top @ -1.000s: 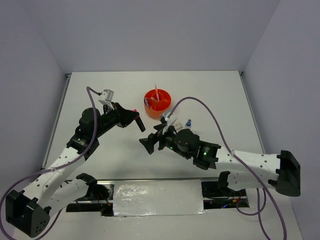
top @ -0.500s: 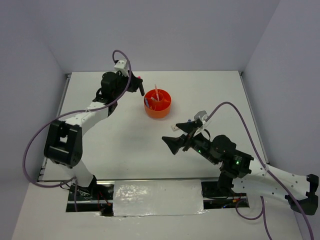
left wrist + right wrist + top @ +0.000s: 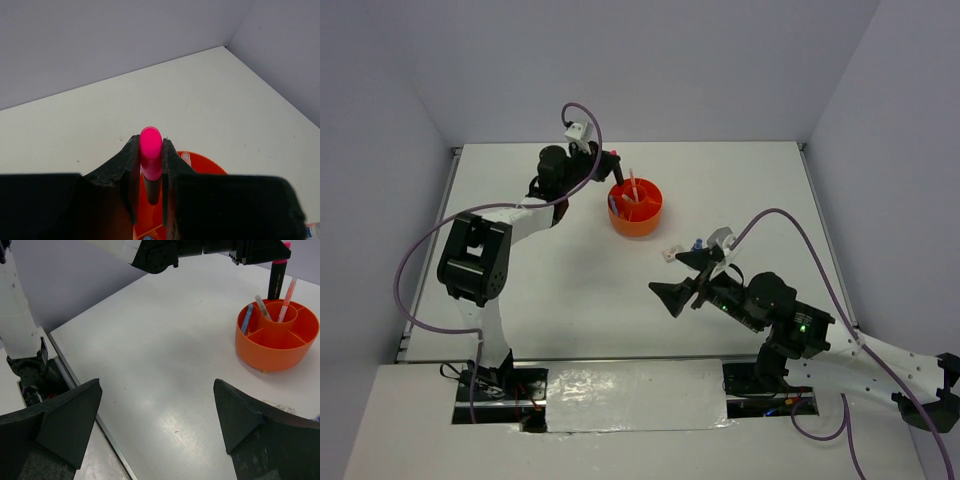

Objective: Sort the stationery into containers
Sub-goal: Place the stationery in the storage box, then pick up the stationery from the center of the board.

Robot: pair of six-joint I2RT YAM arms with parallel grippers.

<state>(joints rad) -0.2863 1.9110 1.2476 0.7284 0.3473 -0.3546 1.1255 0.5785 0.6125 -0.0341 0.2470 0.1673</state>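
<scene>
highlighter [image 3: 150,150] lower end hidden between left fingers [image 3: 126,167]; tub [image 3: 202,162] mostly behind them. white bit [image 3: 669,254] and blue-capped bit [image 3: 697,244] too small to id from top.

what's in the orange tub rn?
Pink pen stands in the central cup of the tub; grey pen and a blue piece lean beside it. Near compartments look bare. Far ones hidden behind the cup.

White table [image 3: 570,290] between pale grey walls [image 3: 620,70]

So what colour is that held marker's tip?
The marker has a pink tip; clearest in left wrist view.
</scene>
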